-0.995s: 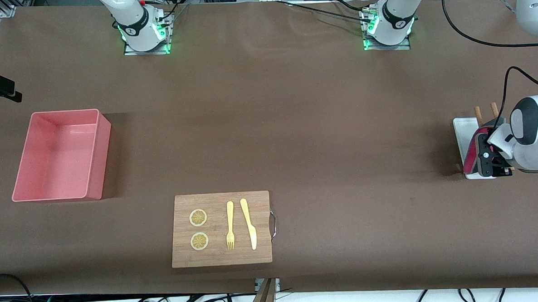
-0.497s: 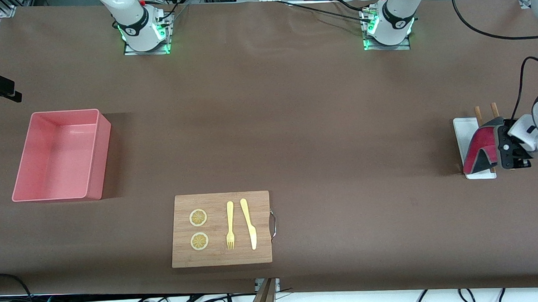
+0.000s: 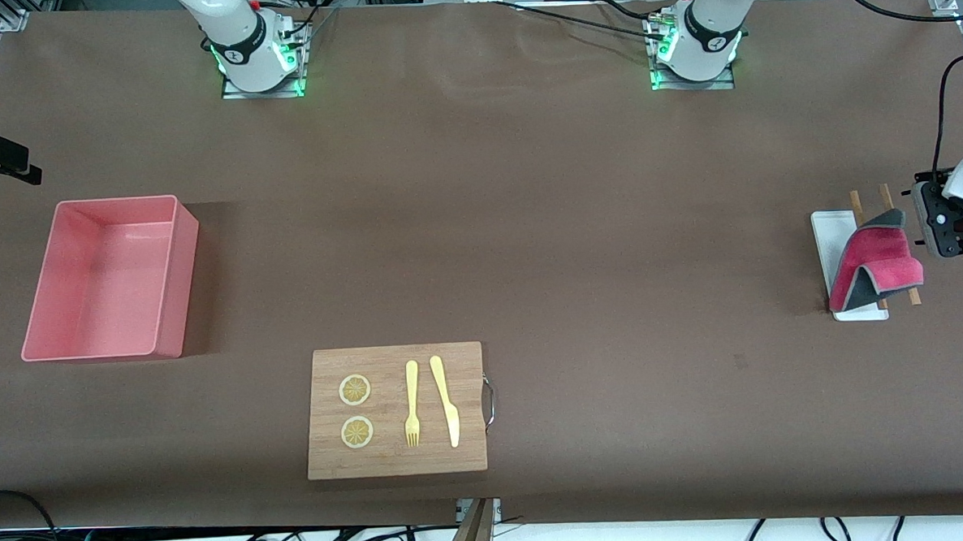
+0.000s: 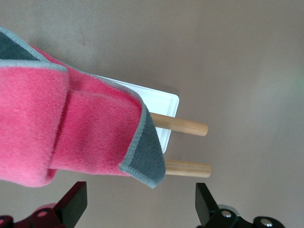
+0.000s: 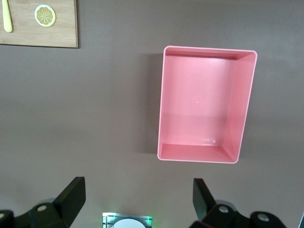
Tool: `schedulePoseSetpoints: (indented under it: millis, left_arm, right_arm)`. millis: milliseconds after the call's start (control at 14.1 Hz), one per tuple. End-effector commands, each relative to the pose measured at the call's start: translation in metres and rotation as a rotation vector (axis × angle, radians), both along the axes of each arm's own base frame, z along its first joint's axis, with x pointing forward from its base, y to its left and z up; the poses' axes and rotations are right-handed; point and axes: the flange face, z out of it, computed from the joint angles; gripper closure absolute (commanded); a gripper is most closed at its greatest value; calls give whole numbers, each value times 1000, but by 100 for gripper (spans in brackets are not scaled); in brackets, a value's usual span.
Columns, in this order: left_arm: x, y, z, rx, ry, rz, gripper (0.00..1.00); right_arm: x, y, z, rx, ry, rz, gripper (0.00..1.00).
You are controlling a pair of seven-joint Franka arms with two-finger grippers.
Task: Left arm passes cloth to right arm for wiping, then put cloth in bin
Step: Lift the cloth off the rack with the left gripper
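1. Small soft cloth (image 3: 871, 268), magenta-pink with a dark grey reverse and grey trim, draped folded over two wooden rods (image 4: 182, 127) and a flat white tray (image 3: 830, 239) at the left arm's end of the brown table (image 3: 528, 220); untouched by either hand.
2. Left hand (image 3: 944, 226) just beside the cloth, toward the table's edge; fingers (image 4: 71, 205) spread wide in the left wrist view, holding nothing, the cloth's hanging corner lying ahead of the gap.
3. Right hand (image 5: 135, 202) up above the table near the pink rectangular plastic bin (image 3: 108, 279), at the left edge of the front view; released as well, fingers apart and empty, apparently waiting.
4. Bin empty, standing at the right arm's end of the table, well apart from the cloth.
5. Wooden board (image 3: 396, 410) with two lemon slices (image 3: 356, 411), a yellow fork (image 3: 412, 404) and a yellow knife (image 3: 446, 400), nearer the front camera than bin or cloth.
6. Judged progress: nothing completed yet. Left to do: grasp of the cloth, hand-over to the right hand, wiping, drop into the bin.
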Motion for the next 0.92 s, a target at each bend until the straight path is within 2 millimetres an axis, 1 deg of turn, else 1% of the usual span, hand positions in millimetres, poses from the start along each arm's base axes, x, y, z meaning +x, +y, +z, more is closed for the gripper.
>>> schedulePoseSetpoints:
  millis: [0, 71, 142, 213, 284, 355, 426, 497, 568, 639, 711, 853]
  left_arm:
    - [-9, -5, 4, -47, -30, 44, 0]
    - [-11, -1, 6, -49, -33, 53, 0]
    - [-11, -1, 8, -61, -40, 66, 1]
    - [-10, -2, 7, -75, -45, 77, 12]
    - [-11, -2, 4, -78, -41, 80, 37]
    - [-11, -3, 3, -79, -40, 80, 57]
    - [-11, -3, 2, -80, -37, 80, 68]
    - [-11, -3, 0, -81, -34, 80, 75]
    - [-11, -2, -1, -82, -33, 81, 89]
    - [-11, -2, 0, -82, -35, 82, 95]
    - [-11, -2, 0, -82, -35, 82, 99]
    - [-11, -2, 2, -82, -35, 83, 100]
  right_arm:
    - [8, 2, -9, 21, -2, 10, 0]
    - [10, 1, -9, 30, -12, 8, 0]
    - [10, 2, -9, 38, -15, 11, 0]
    - [10, 2, -8, 38, -16, 16, 0]
    - [10, 2, -8, 39, -16, 17, 0]
    - [10, 2, -8, 39, -16, 17, 0]
    - [10, 2, -8, 39, -16, 17, 0]
    - [10, 2, -8, 39, -16, 17, 0]
    - [10, 2, -8, 40, -16, 18, 0]
    - [10, 2, -8, 40, -16, 18, 0]
    - [10, 2, -8, 40, -16, 18, 0]
    - [10, 2, -9, 40, -15, 18, 0]
